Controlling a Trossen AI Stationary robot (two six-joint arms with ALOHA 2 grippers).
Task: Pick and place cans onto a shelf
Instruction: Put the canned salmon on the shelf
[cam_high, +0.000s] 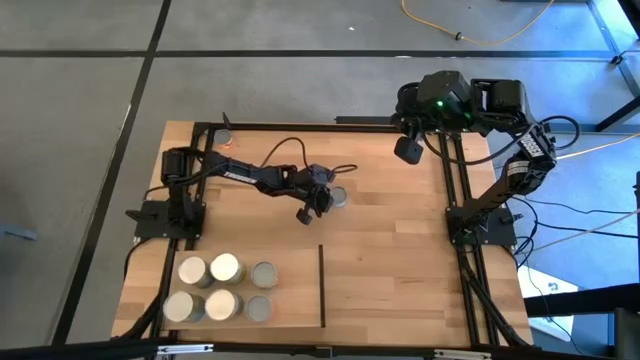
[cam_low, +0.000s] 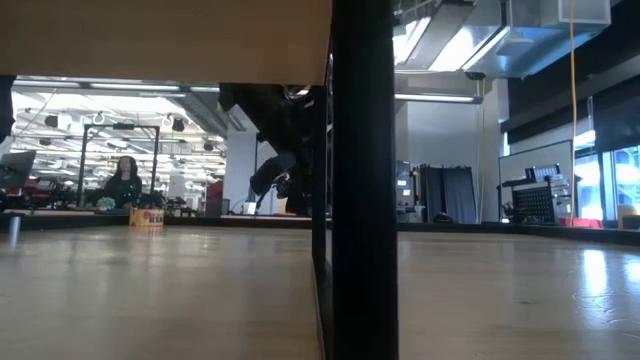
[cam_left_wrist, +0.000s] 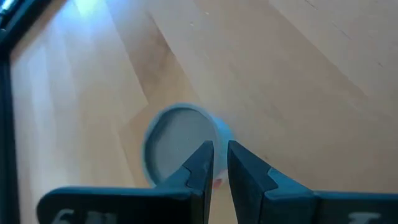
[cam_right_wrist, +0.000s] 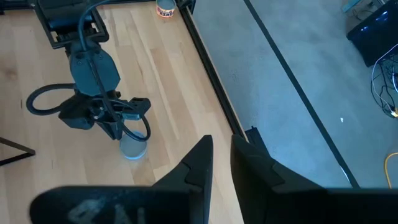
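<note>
A lone can (cam_high: 338, 196) with a grey top (cam_left_wrist: 177, 140) and a bluish wall stands upright on the tabletop near the middle. My left gripper (cam_left_wrist: 220, 163) slants down from the table's left over the can's top edge, its fingers shut to a thin slit. The right wrist view shows it just above that can (cam_right_wrist: 133, 149). Several more cans (cam_high: 222, 288), with cream or grey tops, stand upright on the shelf (cam_high: 295, 290) at the near left. My right gripper (cam_right_wrist: 221, 155) hangs shut and empty, high over the far right corner (cam_high: 408, 150). My left gripper's fingertips (cam_left_wrist: 202, 158) stand over the rim of the can's top (cam_left_wrist: 208, 134), coming slanting down from the table's left. I cannot tell whether they touch it. The can stands upright on the tabletop.
A thin black strip (cam_high: 322, 285) edges the shelf on its right side. Another small can (cam_right_wrist: 165, 9) stands at the far left corner (cam_high: 226, 138). A black metal frame (cam_high: 452, 190) runs along the table's sides. In the low view a black post (cam_low: 350, 180) blocks the middle.
</note>
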